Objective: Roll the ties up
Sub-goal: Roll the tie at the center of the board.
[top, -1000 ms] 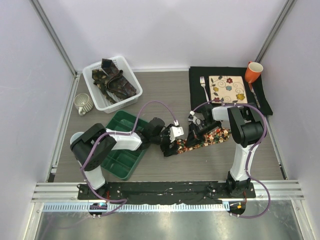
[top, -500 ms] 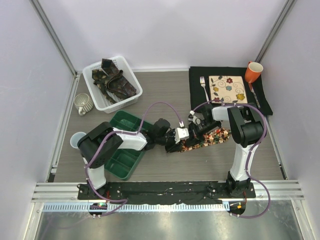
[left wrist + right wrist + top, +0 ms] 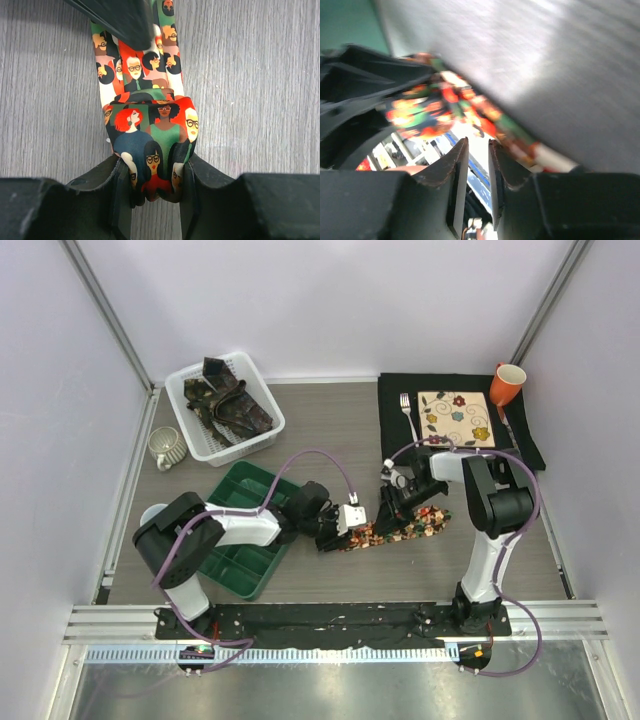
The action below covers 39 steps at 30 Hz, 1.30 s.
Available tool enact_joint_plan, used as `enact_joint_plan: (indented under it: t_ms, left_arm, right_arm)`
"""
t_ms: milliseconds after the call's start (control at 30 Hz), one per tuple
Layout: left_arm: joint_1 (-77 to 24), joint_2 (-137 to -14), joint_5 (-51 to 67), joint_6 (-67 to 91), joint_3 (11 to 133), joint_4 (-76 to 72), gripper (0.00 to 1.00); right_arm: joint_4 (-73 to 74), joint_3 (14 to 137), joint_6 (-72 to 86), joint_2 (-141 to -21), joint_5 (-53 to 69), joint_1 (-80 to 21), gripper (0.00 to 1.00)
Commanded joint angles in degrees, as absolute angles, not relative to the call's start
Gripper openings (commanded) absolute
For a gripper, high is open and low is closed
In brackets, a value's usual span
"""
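My left gripper (image 3: 156, 186) has closed onto the folded end of the long red-orange face-print fabric necktie (image 3: 152, 132), and my right gripper (image 3: 478, 150) has cracked apart.

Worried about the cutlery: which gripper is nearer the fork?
Right. The right gripper hangs just short of the fork, over the tie; the left gripper is farther left, clamped on the tie's rolled end.

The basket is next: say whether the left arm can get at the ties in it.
Probably not yet: the left end effector is clamped on the printed tie's folded end. The basket's ties lie uncovered.
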<state>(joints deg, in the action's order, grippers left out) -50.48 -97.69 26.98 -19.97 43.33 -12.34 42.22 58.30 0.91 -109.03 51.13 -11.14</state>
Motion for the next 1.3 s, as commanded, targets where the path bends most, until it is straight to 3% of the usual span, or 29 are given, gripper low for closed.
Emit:
enact_joint_plan:
  t_ms: [0,300,667,733,867,1267]
  left_arm:
    - [-50.3,-97.6,23.8,-20.1,43.8,-3.6,0.09]
    - [-50.3,-92.1,20.8,-21.3,45.2,3.6,0.2]
    - [-51.8,-102.0,16.0,-19.2,52.4,10.1,0.31]
    - [-51.8,-102.1,16.2,-19.6,52.5,10.2,0.31]
    - [-51.9,-102.0,16.7,-20.9,52.7,11.0,0.32]
    - [-51.9,-102.0,17.8,-21.9,52.7,11.1,0.35]
  right_arm:
    - [42.2,57.8,-1.3,-113.2,45.5,-12.0,0.27]
    - [43.5,59.3,-1.6,-116.9,40.2,-12.0,0.27]
    - [44.5,58.4,-2.0,-111.0,45.4,-13.4,0.28]
    - [44.3,59.5,-2.3,-109.3,49.6,-13.3,0.31]
    - [42.0,61.2,-0.3,-106.7,57.3,-14.1,0.5]
    - [30.4,58.4,9.9,-107.3,61.9,-19.5,0.5]
